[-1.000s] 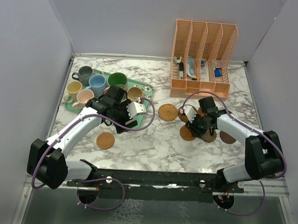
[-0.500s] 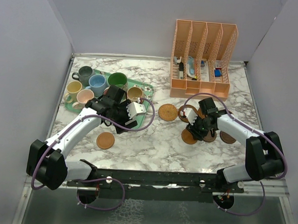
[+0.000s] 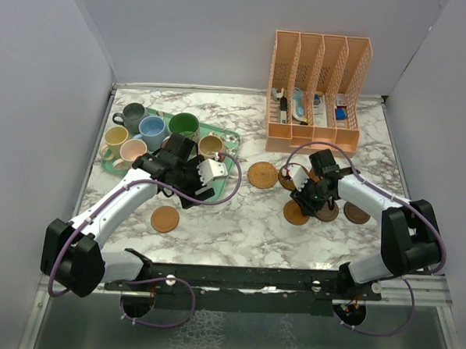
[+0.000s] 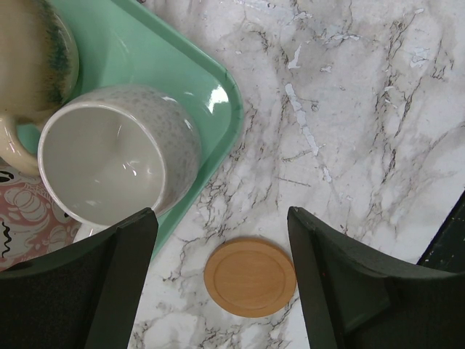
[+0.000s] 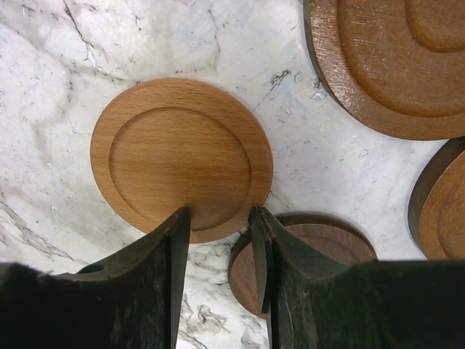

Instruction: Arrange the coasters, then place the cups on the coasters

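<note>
Several cups stand on the mint tray [image 3: 229,137] at the left: grey-teal [image 3: 132,114], light blue [image 3: 152,128], green [image 3: 184,124], yellow [image 3: 114,137], pink [image 3: 132,150], tan [image 3: 211,146]. My left gripper [image 3: 199,180] hovers open at the tray's near corner. In the left wrist view its wide-apart jaws [image 4: 221,214] frame a light coaster [image 4: 250,278] on the marble, beside a cream cup [image 4: 116,156] standing on the tray [image 4: 167,65]. My right gripper [image 3: 303,202] points down among coasters. Its narrowly parted tips [image 5: 216,214] stand at the right rim of a light coaster [image 5: 182,156] that lies flat.
Dark coasters lie around the right gripper: a large one [image 5: 392,58], one under the right finger [image 5: 320,251], one at the edge [image 5: 445,203]. A patterned coaster [image 3: 262,174] lies mid-table and a lone coaster [image 3: 165,219] at the front left. An orange file rack [image 3: 319,93] stands at the back.
The right gripper has shifted slightly over the light coaster and its jaws have narrowed a little. The left arm has not moved.
</note>
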`<action>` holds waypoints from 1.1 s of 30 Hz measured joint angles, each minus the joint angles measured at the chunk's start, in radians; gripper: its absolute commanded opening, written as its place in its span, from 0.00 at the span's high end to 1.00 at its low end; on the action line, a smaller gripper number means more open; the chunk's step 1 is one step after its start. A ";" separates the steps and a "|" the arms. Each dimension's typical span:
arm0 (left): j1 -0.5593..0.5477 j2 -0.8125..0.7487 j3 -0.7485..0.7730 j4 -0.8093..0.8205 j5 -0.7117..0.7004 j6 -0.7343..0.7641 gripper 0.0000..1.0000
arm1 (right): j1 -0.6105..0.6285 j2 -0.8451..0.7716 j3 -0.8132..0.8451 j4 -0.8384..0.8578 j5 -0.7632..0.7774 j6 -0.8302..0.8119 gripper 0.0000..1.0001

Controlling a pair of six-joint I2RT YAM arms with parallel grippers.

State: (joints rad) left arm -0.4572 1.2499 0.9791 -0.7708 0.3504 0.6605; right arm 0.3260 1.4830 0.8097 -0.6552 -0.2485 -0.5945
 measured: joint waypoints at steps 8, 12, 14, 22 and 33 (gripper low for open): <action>0.000 0.000 0.000 0.000 0.000 0.000 0.24 | 0.000 0.015 0.012 0.009 0.009 0.041 0.63; 0.000 0.000 0.000 0.000 0.000 0.000 0.24 | 0.000 0.016 0.013 0.021 0.020 0.058 0.63; 0.000 0.000 0.000 0.000 0.000 0.000 0.24 | 0.000 0.019 0.015 0.028 0.023 0.068 0.64; 0.000 0.000 0.000 0.000 0.001 0.000 0.24 | 0.000 0.047 0.042 0.051 0.024 0.093 0.64; 0.005 0.000 0.000 0.000 0.001 0.000 0.24 | 0.000 0.058 0.052 0.061 0.028 0.086 0.63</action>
State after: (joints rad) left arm -0.4526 1.2499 0.9791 -0.7708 0.3511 0.6609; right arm 0.3260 1.5406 0.8616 -0.5938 -0.2207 -0.5083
